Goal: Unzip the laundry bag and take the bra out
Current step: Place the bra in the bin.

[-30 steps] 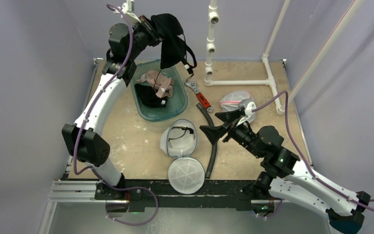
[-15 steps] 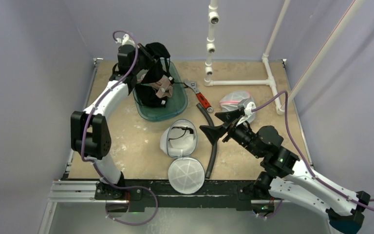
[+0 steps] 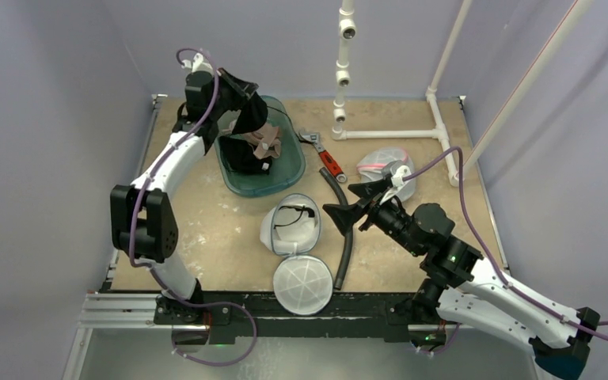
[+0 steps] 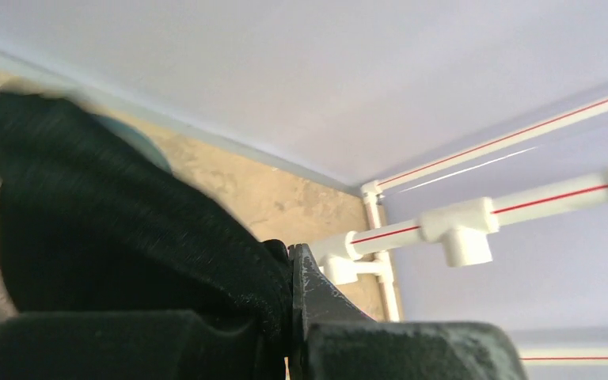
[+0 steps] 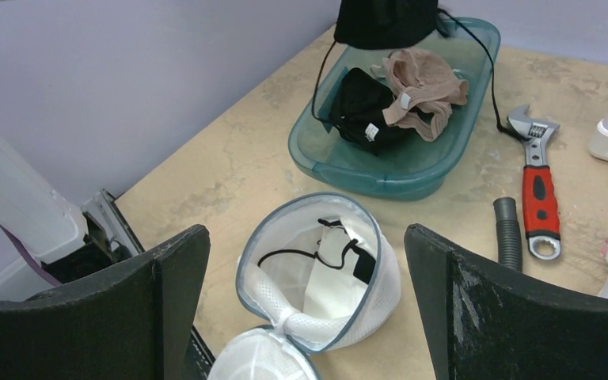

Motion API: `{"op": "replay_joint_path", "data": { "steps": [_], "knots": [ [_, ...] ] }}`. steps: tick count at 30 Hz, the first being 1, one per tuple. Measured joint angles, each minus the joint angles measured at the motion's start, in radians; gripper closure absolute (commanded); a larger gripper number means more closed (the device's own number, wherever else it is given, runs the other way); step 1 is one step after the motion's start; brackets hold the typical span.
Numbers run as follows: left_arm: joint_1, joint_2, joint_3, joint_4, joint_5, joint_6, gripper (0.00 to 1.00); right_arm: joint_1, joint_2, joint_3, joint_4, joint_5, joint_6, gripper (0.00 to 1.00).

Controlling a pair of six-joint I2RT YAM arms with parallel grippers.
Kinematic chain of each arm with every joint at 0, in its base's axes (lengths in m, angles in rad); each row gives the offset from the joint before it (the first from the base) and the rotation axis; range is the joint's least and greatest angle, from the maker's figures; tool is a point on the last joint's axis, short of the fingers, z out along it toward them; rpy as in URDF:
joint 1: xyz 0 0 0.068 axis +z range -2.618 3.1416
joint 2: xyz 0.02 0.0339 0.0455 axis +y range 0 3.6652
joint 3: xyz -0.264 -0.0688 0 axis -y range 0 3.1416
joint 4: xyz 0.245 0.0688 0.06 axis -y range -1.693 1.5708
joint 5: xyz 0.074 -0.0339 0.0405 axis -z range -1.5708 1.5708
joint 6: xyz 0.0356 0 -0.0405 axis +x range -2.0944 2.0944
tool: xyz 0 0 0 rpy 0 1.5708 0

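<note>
Nearest the arm bases, the laundry bag (image 3: 291,228) lies on the table (image 3: 206,222) unzipped, its round mesh lid (image 3: 302,283) flopped toward the near edge; inside, only a thin black strap and white lining show. Just right of it the R gripper (image 3: 342,199) hovers w/ jaws spread wide, holding nothing (in its wrist view the bag sits between the two fingers, below them). A black hose (image 3: 344,237) runs beside the bag, a red-handled wrench (image 3: 328,162) beyond it, and a clear plastic pouch (image 3: 380,162) farther right. Farther back, the teal bin (image 3: 289,170) holds a beige garment (image 3: 261,136) and a dark one (image 3: 244,154). Over the bin's far-left end the L gripper (image 3: 245,95) is clamped tight on the black bra (image 3: 252,117), which hangs into the bin, one strap looping over the rim toward the wrench. White PVC pipe frame (image 3: 388,133) stands at the back.
</note>
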Motion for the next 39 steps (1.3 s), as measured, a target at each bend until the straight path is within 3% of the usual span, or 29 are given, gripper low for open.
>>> {"op": "replay_joint_path", "data": {
  "steps": [10,21,39],
  "knots": [
    [0.0,-0.134,0.113,-0.002,0.014,0.004,1.0,0.0,0.007,0.0,0.001,0.0,0.0,0.05],
    [0.0,-0.129,0.213,-0.019,0.024,0.005,1.0,0.0,0.004,0.0,0.001,0.0,0.0,0.05],
    [0.0,-0.084,0.126,0.014,0.072,-0.033,1.0,0.0,0.002,-0.003,0.001,0.0,0.0,0.05]
  ]
}}
